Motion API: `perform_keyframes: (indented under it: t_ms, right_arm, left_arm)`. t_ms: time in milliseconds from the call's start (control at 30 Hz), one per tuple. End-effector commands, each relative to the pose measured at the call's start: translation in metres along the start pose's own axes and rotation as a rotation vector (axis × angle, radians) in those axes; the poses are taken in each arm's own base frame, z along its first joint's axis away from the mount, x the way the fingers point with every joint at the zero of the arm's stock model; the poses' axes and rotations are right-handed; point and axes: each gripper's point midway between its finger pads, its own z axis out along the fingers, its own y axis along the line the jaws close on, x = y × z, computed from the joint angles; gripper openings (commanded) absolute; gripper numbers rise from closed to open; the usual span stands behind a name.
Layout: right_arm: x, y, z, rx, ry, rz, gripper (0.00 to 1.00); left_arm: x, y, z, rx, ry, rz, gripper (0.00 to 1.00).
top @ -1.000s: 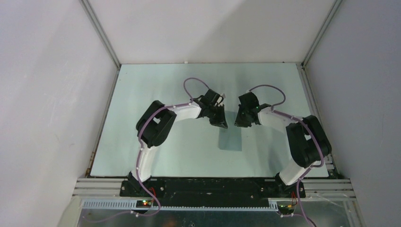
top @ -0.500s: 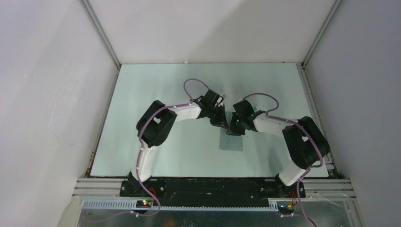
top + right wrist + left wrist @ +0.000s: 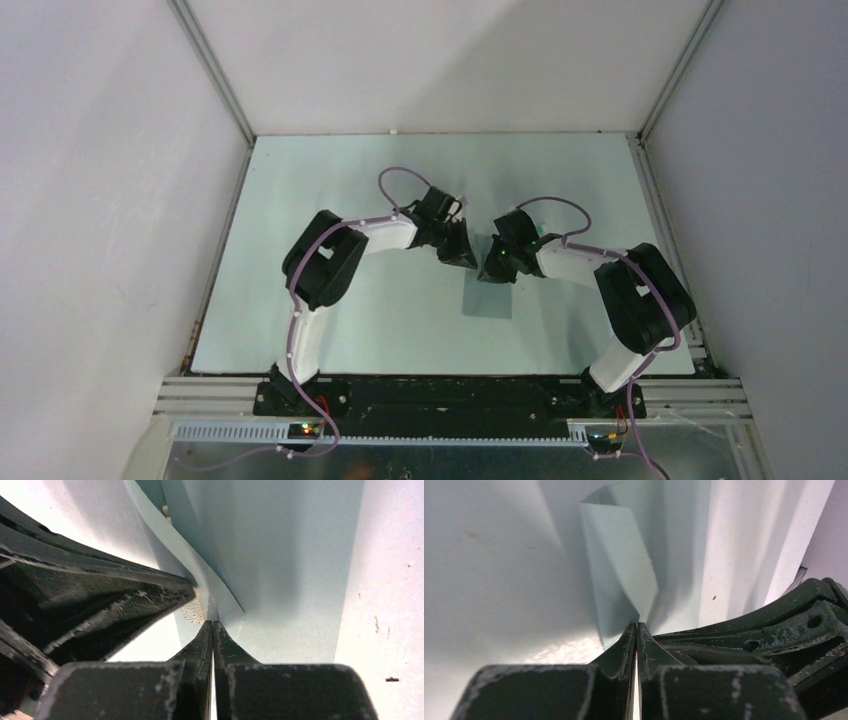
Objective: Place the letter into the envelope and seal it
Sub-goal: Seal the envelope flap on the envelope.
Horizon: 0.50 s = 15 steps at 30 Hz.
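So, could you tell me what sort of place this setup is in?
Probably a lab robot test cell: white walls framed by metal rails enclose a pale green table, with the left arm and right arm bolted at its near edge, handling an envelope.

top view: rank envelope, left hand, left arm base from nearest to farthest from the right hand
1. envelope, at the right hand, just toward the bases
2. left hand, close on its left
3. left arm base, far off at the near-left edge

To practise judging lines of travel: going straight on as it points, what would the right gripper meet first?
The envelope: the right gripper has its shut tips right at the raised flap, though actual contact is unclear.
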Motion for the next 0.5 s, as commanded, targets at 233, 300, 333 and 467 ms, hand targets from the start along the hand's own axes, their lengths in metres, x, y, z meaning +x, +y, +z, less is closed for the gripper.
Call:
perform_keyframes:
  t_ms: [233, 300, 333, 467]
  right_arm:
    - [0.023, -0.05, 0.017, 0.173, 0.044, -0.006, 0.0]
    - [0.023, -0.05, 0.017, 0.174, 0.044, -0.01, 0.0]
    - [0.023, -0.05, 0.016, 0.173, 0.043, -0.014, 0.0]
    - [0.021, -0.05, 0.014, 0.169, 0.04, -0.02, 0.0]
  left_arm:
    - [-0.038, 0.033, 0.001, -0.076, -0.037, -0.028, 0.05]
    - [-0.044, 0.034, 0.002, -0.075, -0.053, -0.036, 0.05]
    - [-0.047, 0.032, 0.002, -0.073, -0.062, -0.033, 0.06]
    - [-0.059, 0.027, 0.002, -0.085, -0.079, -0.02, 0.06]
